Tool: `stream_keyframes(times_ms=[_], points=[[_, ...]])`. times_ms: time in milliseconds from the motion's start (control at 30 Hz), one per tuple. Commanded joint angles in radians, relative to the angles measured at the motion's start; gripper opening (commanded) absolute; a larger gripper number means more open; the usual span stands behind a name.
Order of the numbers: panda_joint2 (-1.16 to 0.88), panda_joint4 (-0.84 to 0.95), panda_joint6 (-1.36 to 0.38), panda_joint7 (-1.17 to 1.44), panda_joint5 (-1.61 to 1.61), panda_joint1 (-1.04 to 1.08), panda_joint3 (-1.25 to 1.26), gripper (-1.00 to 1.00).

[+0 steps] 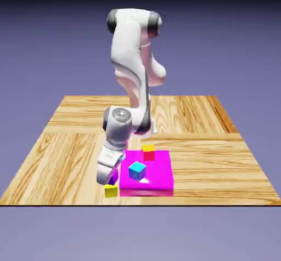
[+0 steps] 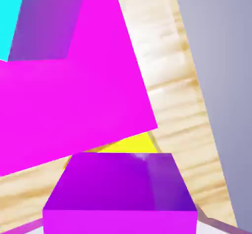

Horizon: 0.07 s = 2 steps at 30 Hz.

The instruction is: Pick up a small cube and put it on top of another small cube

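Purple small cube [image 2: 120, 193] fills the bottom of our hand view, sitting between the tips of our tool [image 1: 111, 176], so we judge the tool closed on it, though the tips themselves are hidden behind the cube. In the exterior view the purple cube shows as a small patch at the tool's end, raised just above the yellow cube [image 1: 111, 191], which rests on the worktop [image 1: 55, 155] near its front edge, just beside the magenta slab [image 1: 156, 172]. The hand view shows a sliver of yellow peeking out beyond the purple cube's far edge, so we are nearly over the target but perhaps not squarely. We are in the placing step. The next move calls for centring over the yellow cube, lowering until the faces meet, then opening. The cyan cube [image 1: 137, 171] and the red-sided cube [image 1: 148, 152] on the slab stay clear of our path.
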<state>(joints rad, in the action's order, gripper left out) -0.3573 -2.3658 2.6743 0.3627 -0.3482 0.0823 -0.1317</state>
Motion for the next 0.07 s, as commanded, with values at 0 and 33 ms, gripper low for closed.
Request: stream_keyframes(times_ms=[0,33], points=[[0.036,-0.002,-0.035,0.008,0.009,-0.002,0.004,1.00],[0.072,-0.003,-0.070,0.016,0.018,-0.005,0.009,1.00]])
